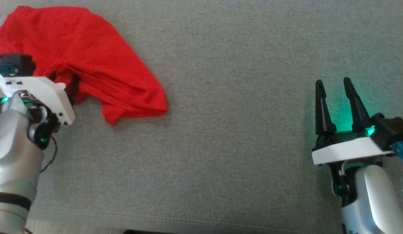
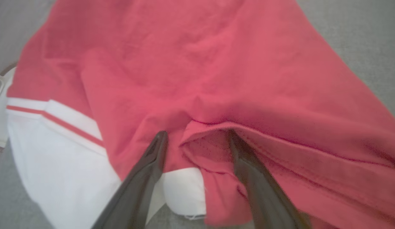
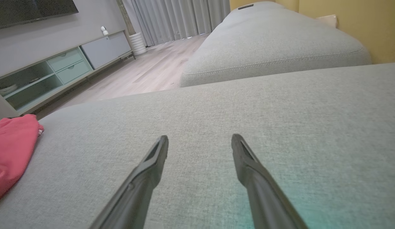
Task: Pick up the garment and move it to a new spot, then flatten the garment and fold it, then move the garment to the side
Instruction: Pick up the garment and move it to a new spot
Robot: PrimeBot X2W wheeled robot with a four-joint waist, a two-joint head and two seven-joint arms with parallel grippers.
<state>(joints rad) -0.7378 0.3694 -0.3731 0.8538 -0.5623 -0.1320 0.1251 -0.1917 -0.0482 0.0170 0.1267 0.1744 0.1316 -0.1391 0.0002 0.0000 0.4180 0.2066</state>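
Red cloth lies all around the left pincer (image 2: 195, 136). Its two dark fingers are spread wide; one rests on top of the fabric and the other has its tip at the mouth of a fold under a stitched hem (image 2: 280, 140). Nothing is pinched between them. Just beside the first finger shows a white panel (image 2: 57, 152) of the same garment (image 1: 84, 55), crossed by a thin red stripe. The garment lies bunched at the far left of the grey sofa cushion (image 1: 220, 130), and its loose folds show behind the fingers in the head view.

Well apart, at the near right, the right pincer (image 1: 333, 83) hovers with its fingers spread and holds nothing, casting a green glow on the bare cushion between them. Beyond it in the right wrist view sit a second cushion (image 3: 273, 44), a yellow wall (image 3: 359, 22), a wooden floor (image 3: 146, 70), grey curtains (image 3: 181, 16) and a low cabinet (image 3: 57, 70).
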